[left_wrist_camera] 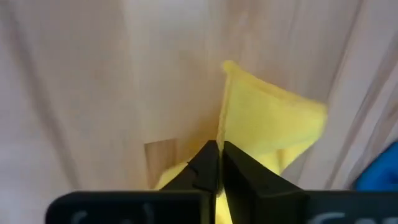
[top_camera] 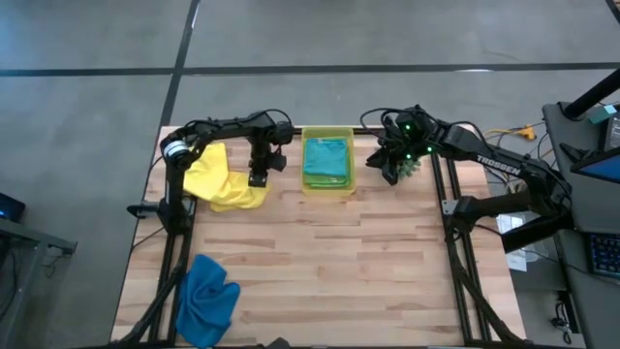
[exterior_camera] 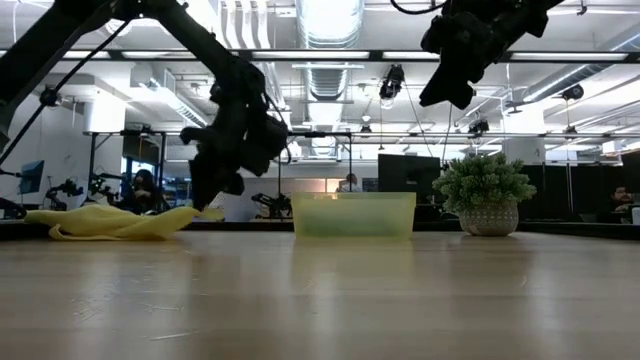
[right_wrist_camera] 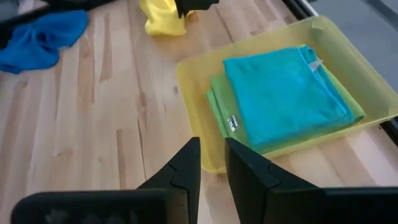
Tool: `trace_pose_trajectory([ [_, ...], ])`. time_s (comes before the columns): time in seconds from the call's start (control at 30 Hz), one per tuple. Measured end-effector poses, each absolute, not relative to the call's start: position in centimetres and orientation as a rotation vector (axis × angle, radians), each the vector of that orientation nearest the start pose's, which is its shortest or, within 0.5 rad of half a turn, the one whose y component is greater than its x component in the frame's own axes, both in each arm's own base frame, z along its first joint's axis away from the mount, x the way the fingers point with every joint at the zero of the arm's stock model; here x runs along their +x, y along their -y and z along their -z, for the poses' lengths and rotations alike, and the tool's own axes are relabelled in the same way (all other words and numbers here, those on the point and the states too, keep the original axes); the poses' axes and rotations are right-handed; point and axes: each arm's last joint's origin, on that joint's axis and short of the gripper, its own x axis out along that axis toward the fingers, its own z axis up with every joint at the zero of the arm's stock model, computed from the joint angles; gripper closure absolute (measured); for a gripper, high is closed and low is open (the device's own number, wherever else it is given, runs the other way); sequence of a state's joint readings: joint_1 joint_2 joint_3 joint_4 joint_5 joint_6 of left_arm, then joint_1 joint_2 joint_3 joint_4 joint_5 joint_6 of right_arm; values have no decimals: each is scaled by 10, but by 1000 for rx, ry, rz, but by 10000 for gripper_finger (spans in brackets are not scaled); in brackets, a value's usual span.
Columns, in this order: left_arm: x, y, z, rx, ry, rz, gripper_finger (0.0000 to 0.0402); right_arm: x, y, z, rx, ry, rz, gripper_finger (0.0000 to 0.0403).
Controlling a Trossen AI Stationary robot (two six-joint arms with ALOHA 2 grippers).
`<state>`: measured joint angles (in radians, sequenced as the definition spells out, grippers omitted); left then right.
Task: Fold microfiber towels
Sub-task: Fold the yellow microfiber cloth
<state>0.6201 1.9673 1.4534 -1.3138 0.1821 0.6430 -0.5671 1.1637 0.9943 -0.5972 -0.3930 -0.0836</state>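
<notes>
A crumpled yellow towel (top_camera: 221,179) lies at the table's far left, and my left gripper (top_camera: 258,177) is shut at the end of it nearest the bin. A blue towel (top_camera: 206,299) lies bunched at the near left. In the yellow-green bin (top_camera: 327,138), a folded teal towel (right_wrist_camera: 283,93) rests on a folded lime green one (right_wrist_camera: 221,109). My right gripper (right_wrist_camera: 211,155) hangs high above the table to the right of the bin. Its fingers stand a narrow gap apart with nothing between them. My left gripper pinches a raised ridge of the yellow towel (left_wrist_camera: 222,127) between its two fingertips, at the towel's end nearest the bin. The fingers come steeply from above. One layer or several, I cannot tell. The rest of the towel (exterior_camera: 110,222) lies slack on the table.
A small potted plant (exterior_camera: 485,195) stands at the far right beside my right arm. The bin (exterior_camera: 355,215) stands at the far middle. Bare wood (top_camera: 349,262) stretches across the middle and near right of the table.
</notes>
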Motion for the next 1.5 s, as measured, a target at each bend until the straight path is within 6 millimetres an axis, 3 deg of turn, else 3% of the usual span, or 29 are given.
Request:
trace_pose_trajectory([
  [0.2,279,-191,-247,-281,-1479,-8,401,216,116,-313,367,-497,44,332],
  [0.37,264,-180,-316,-343,-1120,-290,401,235,106,-337,366,-250,-38,335],
  [0.5,244,-166,-367,-330,-820,-387,401,261,97,-348,376,-31,-119,331],
  [0.6,227,-154,-398,-271,-651,-402,401,284,96,-345,409,83,-89,325],
  [0.73,202,-136,-428,-176,-518,-392,401,317,102,-330,436,70,22,303],
  [0.87,181,-118,-443,22,-471,-268,401,353,103,-337,383,80,2,259],
  [1.03,168,-102,-449,276,-436,-14,401,393,97,-356,253,79,-47,208],
  [1.27,163,-90,-447,224,-377,258,402,420,89,-389,10,-24,-95,189],
  [1.37,162,-85,-446,190,-352,346,402,426,92,-397,14,-65,-101,188],
  [1.5,161,-82,-449,174,-301,429,402,431,103,-407,76,-80,-245,188],
])
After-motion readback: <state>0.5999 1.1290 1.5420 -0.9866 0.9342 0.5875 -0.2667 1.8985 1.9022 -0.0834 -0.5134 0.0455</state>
